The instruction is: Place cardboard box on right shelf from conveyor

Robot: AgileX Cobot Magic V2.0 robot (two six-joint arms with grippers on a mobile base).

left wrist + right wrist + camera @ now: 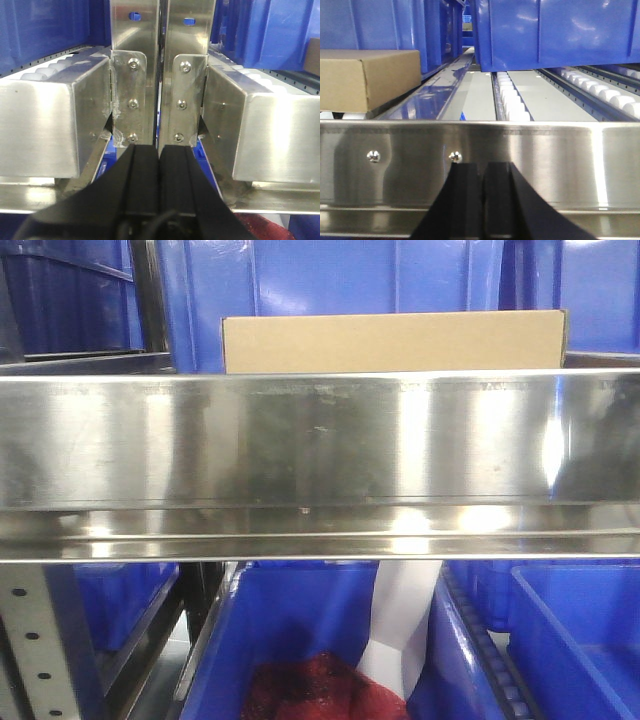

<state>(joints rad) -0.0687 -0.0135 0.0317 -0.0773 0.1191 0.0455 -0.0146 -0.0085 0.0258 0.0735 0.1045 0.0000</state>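
Behind the shiny front rail of the right shelf (320,440), the cardboard box (392,342) sits on the rollers, in front of the blue bins (400,275). It looks light and stiff with smooth, slippery sides, so I think the two long sides are best to squeeze. The left gripper (159,165) and the right gripper (481,185) are both pressed together, holding nothing, just in front of the rail.

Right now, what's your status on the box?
Both grippers, left and right, shut and empty. Cardboard box resting on the right shelf behind the front rail, blue bins behind it. Nothing blocking.
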